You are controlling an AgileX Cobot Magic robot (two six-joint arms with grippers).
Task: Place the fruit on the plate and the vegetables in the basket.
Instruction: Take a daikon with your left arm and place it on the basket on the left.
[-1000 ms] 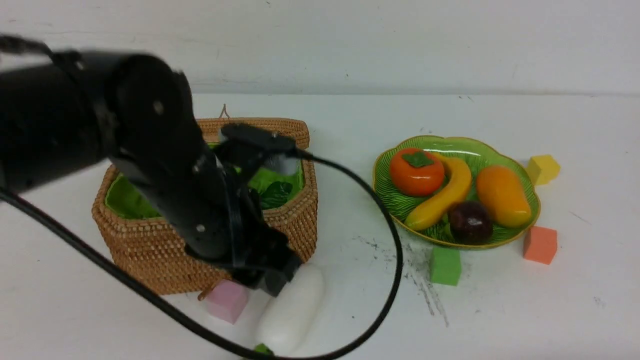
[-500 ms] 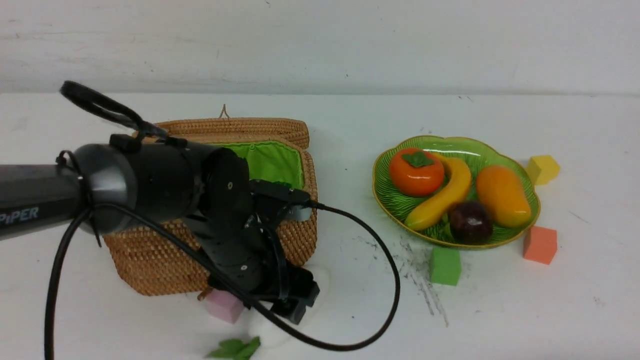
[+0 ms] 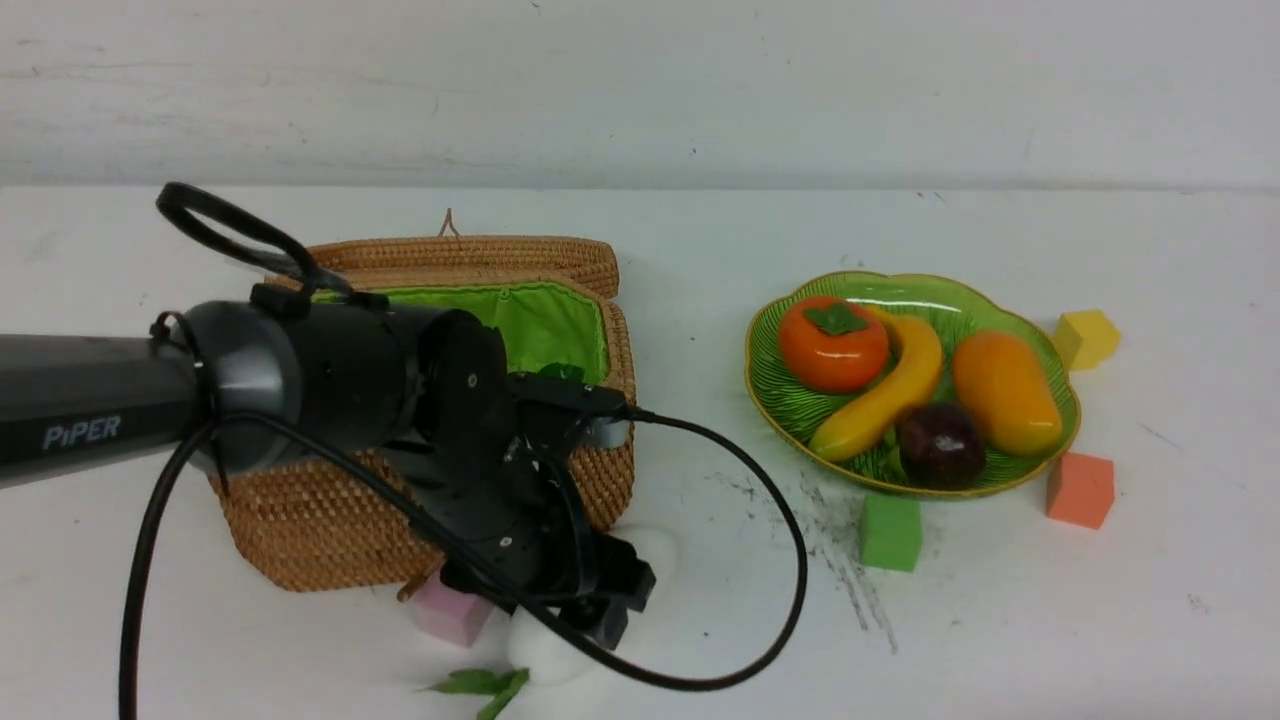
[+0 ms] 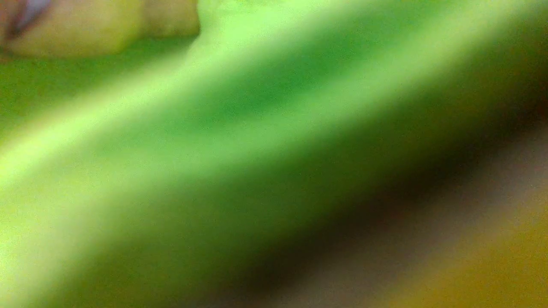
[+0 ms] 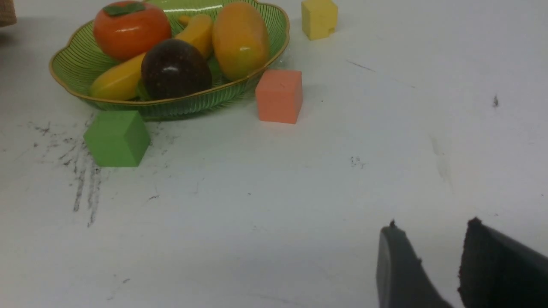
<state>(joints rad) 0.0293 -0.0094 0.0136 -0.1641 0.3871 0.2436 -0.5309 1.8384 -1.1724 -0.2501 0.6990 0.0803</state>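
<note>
A white radish [image 3: 655, 548] lies on the table in front of the wicker basket [image 3: 300, 530], its green leaves [image 3: 478, 686] toward the near edge. My left gripper [image 3: 600, 600] is down over the radish's middle and hides most of it; the jaws' state does not show. The left wrist view is only a green and tan blur. The green plate [image 3: 900, 277] holds a persimmon [image 3: 832, 345], banana [image 3: 885, 395], mango [image 3: 1005, 392] and mangosteen [image 3: 938, 443]. My right gripper [image 5: 432, 229] hovers open over bare table, nothing between its fingers.
A pink cube [image 3: 450, 612] sits beside the radish against the basket's front. Green cube [image 3: 890, 532], orange cube [image 3: 1080, 490] and yellow cube [image 3: 1087, 338] stand around the plate. The left arm's black cable [image 3: 795, 560] loops over the table between basket and plate. The basket's lid [image 3: 480, 255] lies open behind.
My left arm has swung down from above the basket to low over the radish. The radish has turned, its leaves shifting left along the near edge.
</note>
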